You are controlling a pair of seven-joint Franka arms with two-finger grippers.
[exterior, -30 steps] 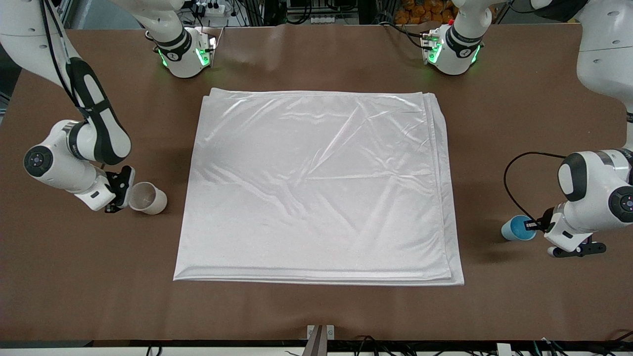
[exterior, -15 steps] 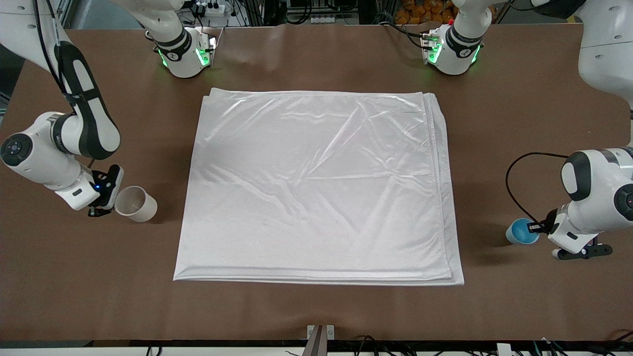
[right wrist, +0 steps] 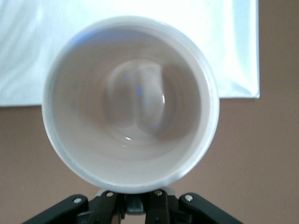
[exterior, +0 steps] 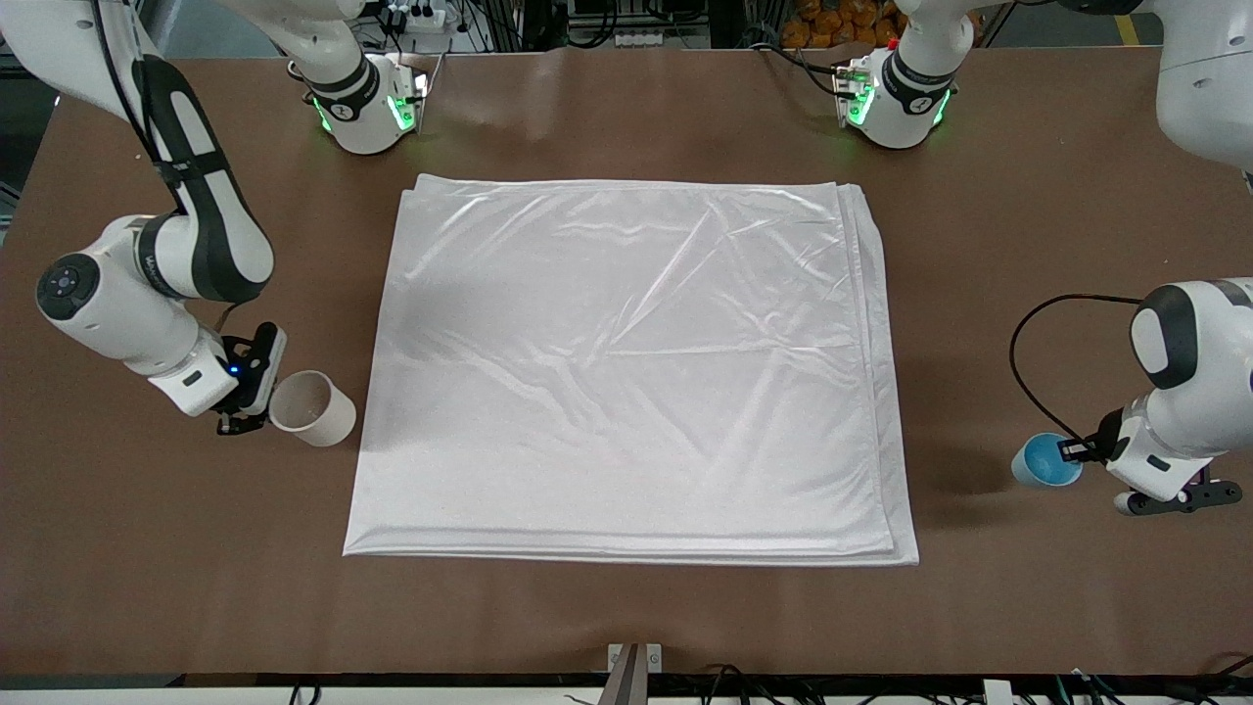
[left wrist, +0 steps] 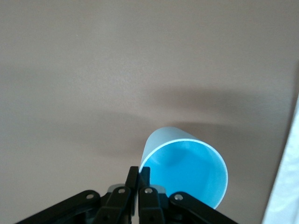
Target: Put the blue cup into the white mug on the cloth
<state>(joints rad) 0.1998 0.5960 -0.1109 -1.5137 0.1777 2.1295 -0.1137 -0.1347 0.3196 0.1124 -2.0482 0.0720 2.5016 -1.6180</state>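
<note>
Pinching the rim of the blue cup (left wrist: 184, 165), the left gripper (left wrist: 139, 179) had its jaws clenched on the cup wall, holding it tilted above bare table (exterior: 979, 245) just off the cloth (exterior: 626, 372) at the left arm's end. The right gripper (exterior: 256, 384) was likewise clamped on the white mug (exterior: 313, 409) at its rim, the mug tipped, its mouth toward the wrist camera, beside the cloth's edge at the right arm's end. The cloth lay flat and wrinkled between them.
</note>
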